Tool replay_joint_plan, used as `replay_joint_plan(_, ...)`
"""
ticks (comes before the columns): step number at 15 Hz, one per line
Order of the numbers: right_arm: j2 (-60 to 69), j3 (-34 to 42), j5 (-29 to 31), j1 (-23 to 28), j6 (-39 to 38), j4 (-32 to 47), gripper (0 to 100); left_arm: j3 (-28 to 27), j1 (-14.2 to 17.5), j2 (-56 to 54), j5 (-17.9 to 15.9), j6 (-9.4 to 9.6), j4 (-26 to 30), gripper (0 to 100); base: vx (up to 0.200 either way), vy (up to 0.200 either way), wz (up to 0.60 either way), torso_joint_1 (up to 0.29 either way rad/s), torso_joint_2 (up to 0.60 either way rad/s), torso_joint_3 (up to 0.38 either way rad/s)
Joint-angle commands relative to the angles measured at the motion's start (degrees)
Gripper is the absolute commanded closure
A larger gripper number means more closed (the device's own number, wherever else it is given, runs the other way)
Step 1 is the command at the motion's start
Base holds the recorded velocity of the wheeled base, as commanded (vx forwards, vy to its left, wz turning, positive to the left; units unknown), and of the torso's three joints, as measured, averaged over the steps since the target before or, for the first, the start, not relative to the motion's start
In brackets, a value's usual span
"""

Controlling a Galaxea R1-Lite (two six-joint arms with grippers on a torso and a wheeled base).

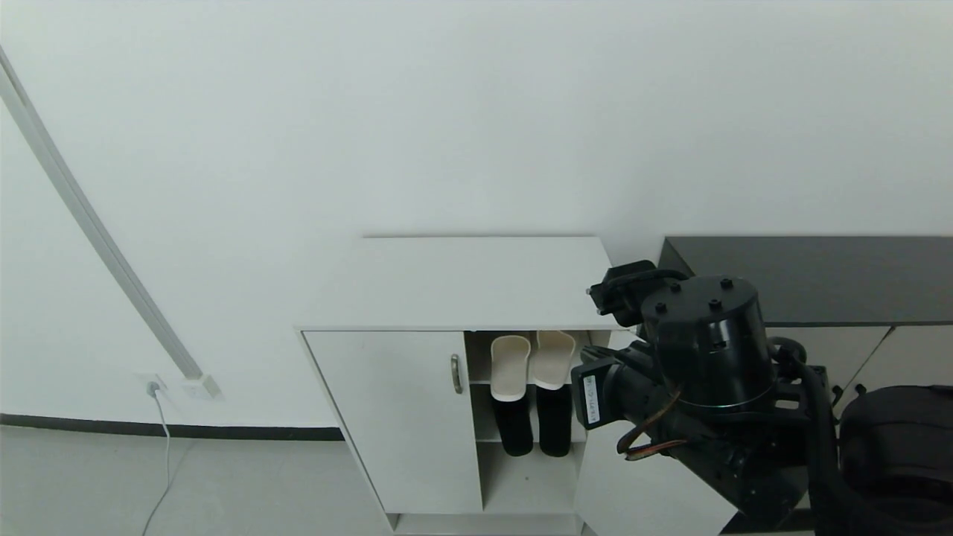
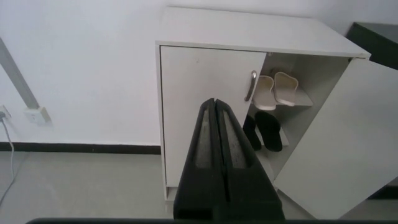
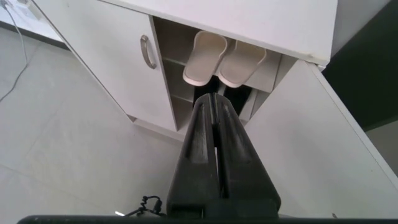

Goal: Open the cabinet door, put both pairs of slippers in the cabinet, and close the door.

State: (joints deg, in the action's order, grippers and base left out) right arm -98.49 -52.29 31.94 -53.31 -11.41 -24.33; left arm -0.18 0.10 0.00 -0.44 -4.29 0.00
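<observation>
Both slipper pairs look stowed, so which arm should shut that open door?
Probably the right. The right gripper hangs just by the open door; the left gripper faces the closed door.

The cabinet (image 1: 461, 283) is white, with cream slippers (image 1: 511, 366) and black slippers (image 1: 514, 428)

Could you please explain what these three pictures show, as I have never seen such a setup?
This is a wheeled robot with two arms. The wide picture comes from its head camera, looking down at a cabinet; the black bulk on the right is its right arm. The other two come from wrist cameras, so each dark wedge is that arm's own gripper: the left gripper and the right gripper, both with jaws shut and empty. The cabinet has an open door and a closed door. Inside, white slippers lie on the upper shelf, black slippers below.
</observation>
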Motion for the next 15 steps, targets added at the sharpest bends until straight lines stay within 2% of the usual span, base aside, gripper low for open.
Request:
replay_joint_plan(1,-0.13,-0.01,-0.04,0.14,0.07,-0.01,100,0.01,-0.01,0.00,0.00,-0.02,0.00,100,0.000,0.000,0.00,0.000,0.00,0.000)
replay_joint_plan(2,-0.04,-0.01,-0.04,0.14,0.07,-0.01,100,0.01,-0.01,0.00,0.00,-0.02,0.00,100,0.000,0.000,0.00,0.000,0.00,0.000)
replay_joint_plan(9,-0.56,-0.01,-0.04,3.12,0.16,-0.36,100,0.01,-0.01,0.00,0.00,-0.02,0.00,100,0.000,0.000,-0.60,0.003,0.00,0.000)
replay_joint_plan(15,-1.80,-0.01,-0.04,4.35,0.69,-2.30,100,0.01,-0.01,0.00,0.00,-0.02,0.00,100,0.000,0.000,0.00,0.000,0.00,0.000)
